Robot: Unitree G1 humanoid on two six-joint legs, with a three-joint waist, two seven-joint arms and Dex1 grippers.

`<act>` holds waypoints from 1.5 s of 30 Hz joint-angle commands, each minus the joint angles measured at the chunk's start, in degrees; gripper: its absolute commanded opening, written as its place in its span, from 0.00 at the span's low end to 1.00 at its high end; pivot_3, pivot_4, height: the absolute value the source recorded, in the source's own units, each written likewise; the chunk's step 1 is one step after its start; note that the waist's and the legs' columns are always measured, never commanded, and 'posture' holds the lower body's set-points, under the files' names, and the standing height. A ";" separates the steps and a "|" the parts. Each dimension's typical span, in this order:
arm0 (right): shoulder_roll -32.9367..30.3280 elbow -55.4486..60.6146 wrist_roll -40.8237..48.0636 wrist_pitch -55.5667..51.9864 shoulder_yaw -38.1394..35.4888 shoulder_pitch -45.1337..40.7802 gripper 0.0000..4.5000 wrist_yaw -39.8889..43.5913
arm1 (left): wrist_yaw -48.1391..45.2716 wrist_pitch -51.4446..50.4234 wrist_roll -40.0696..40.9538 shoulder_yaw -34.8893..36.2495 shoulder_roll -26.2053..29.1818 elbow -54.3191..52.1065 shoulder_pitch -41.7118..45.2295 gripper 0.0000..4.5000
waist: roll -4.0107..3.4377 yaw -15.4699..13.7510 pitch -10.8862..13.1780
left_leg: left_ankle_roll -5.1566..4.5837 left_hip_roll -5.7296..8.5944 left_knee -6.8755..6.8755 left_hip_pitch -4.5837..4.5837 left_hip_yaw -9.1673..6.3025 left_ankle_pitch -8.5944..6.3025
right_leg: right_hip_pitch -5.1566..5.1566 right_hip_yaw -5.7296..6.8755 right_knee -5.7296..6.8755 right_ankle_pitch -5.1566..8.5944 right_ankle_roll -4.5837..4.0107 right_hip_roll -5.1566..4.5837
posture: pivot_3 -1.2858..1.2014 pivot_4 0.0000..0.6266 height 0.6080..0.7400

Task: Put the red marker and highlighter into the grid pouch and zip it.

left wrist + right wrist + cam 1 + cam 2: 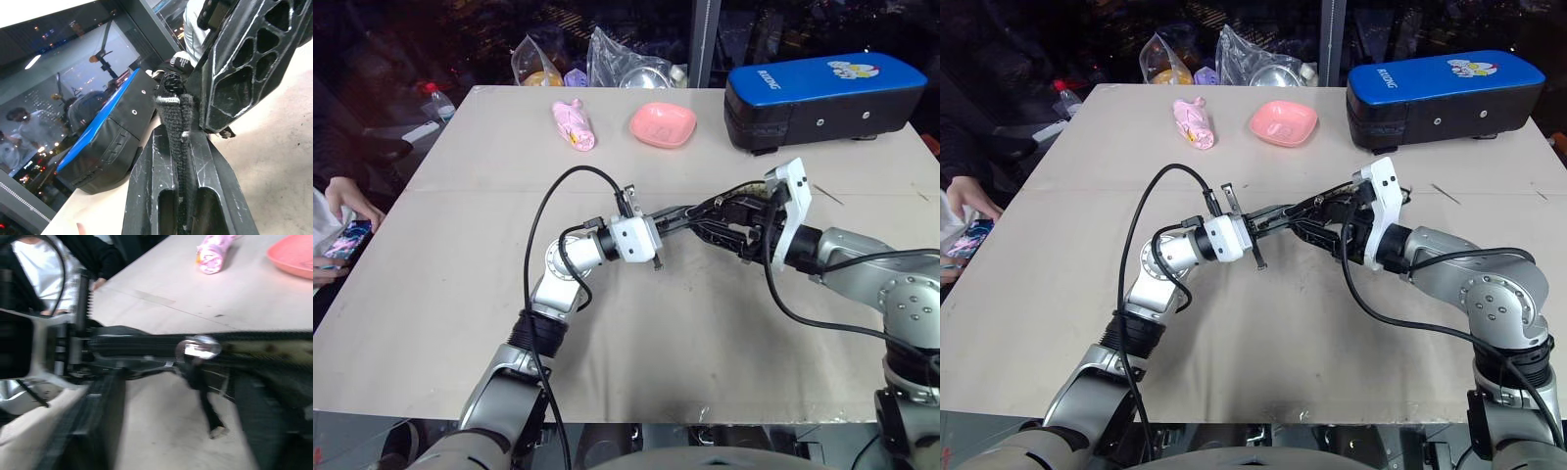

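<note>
The grid pouch (736, 208) hangs above the table, stretched level between my two grippers. My left gripper (693, 219) is shut on the black fabric tab (177, 128) at the pouch's end. In the right wrist view the silver zipper slider (198, 347) sits on the zip line, its black pull (209, 404) dangles down, and beige dotted lining (274, 350) shows beside it. My right gripper (193, 401) stands with a finger on each side of the pull, apart from it, open. The red marker and the highlighter are out of view.
A big blue-and-black hard case (822, 98) stands at the back right of the table (450, 294). A pink bowl (663, 124) and a pink wrapped bundle (574, 125) lie at the back middle. A person's hand with a phone (342, 240) is at the left edge.
</note>
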State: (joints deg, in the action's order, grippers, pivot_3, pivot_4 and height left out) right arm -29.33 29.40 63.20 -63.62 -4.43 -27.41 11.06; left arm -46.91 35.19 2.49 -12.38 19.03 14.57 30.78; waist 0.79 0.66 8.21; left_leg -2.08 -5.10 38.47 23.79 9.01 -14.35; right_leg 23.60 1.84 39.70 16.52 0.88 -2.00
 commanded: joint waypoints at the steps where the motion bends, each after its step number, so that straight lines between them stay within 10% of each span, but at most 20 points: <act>1: -0.20 0.65 -0.47 0.79 -1.44 -0.84 0.25 -0.78 | -0.40 1.73 0.30 -1.21 -0.29 -1.99 0.38 0.00 | 0.00 0.00 0.00 | 0.00 0.00 0.00 0.00 0.00 0.00 | 0.00 0.00 0.00 0.00 0.00 0.00 | 0.52 0.24 1.00; 3: -0.39 0.76 -0.30 0.65 -1.68 -0.50 0.01 -1.05 | -0.45 1.82 0.22 -1.20 -0.16 -1.76 0.29 0.00 | 0.00 0.00 0.00 | 0.00 0.00 0.00 0.00 0.01 0.00 | 0.00 -0.01 0.00 0.00 0.00 0.00 | 0.52 0.24 1.00; 16: -0.71 1.52 2.71 0.13 -4.20 2.26 0.01 -4.20 | 0.72 1.74 -0.44 -0.58 0.48 -1.43 -0.15 0.00 | 0.00 -0.02 0.00 | 0.00 0.00 -0.01 0.02 0.00 0.00 | 0.01 0.00 -0.01 0.00 0.00 -0.01 | 0.52 0.24 1.00; 33: 8.31 -0.89 26.14 12.12 -11.85 6.65 0.01 -33.45 | 1.88 2.36 -0.72 -0.57 1.32 -0.31 -0.63 0.00 | 0.00 0.06 0.00 | 0.00 -0.01 -0.04 0.01 0.02 0.00 | 0.01 -0.02 -0.02 0.00 0.00 -0.01 | 0.52 0.24 1.00; 45: 6.32 -1.03 29.89 21.07 -12.29 8.62 0.01 -39.83 | 1.92 3.07 -0.72 -0.67 1.74 0.44 -1.02 0.00 | 0.00 0.10 0.00 | 0.00 -0.02 -0.06 0.00 0.01 0.00 | 0.01 -0.03 -0.03 0.00 0.01 -0.01 | 0.52 0.24 1.00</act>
State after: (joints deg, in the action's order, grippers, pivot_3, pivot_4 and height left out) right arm -21.89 27.35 92.47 -45.48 -13.99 -18.45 -28.25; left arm -45.21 37.10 1.66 -13.56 20.11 15.03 30.12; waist 0.79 0.76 8.22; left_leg -2.08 -5.12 38.41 23.79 9.02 -14.35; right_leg 23.61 1.81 39.68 16.52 0.89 -2.01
